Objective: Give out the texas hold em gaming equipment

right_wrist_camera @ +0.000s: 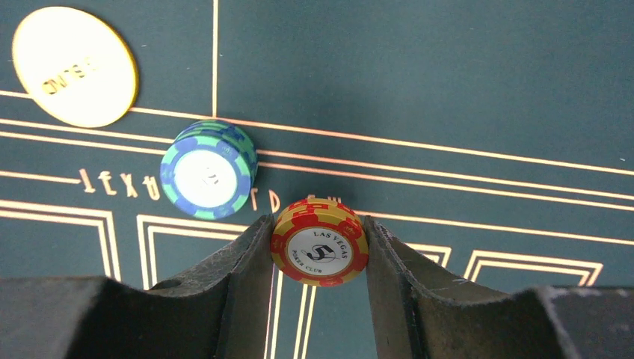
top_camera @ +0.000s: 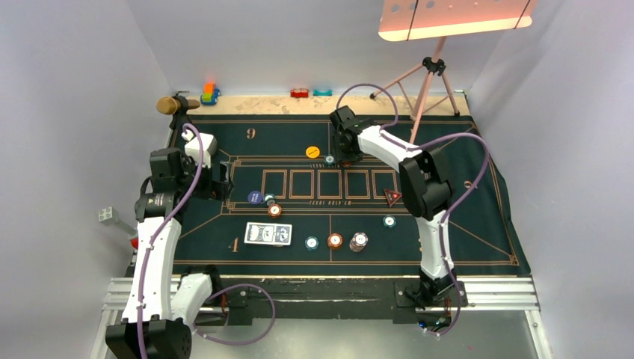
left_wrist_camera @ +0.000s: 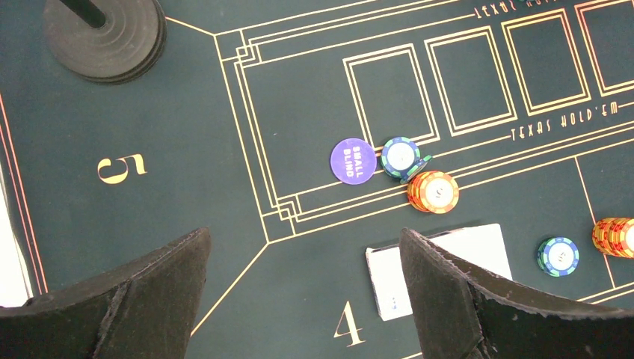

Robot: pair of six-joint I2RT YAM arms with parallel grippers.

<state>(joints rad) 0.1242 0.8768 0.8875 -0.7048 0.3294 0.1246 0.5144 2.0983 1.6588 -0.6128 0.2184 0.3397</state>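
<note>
While the green mat fills most of the table, what matters to me sits at its far middle, where the right gripper reaches down. Its wrist camera shows the jaws part-closed on a red-and-yellow chip, pinched across the rim with the printed face toward the lens. Being round, the chip has no long axis to line up.

The left gripper hangs over the left of the mat, jaws spread wide with nothing between them. The deck of cards lies to its near right, partly hidden behind a finger in that wrist view.

A yellow disc and a blue-and-green chip lie just left of the right jaws, the chip nearer. I judge any set-down should keep to their right.

I cannot tell whether the held chip touches the mat, nor whether it is one chip or several. From above, the gripper covers it.
</note>
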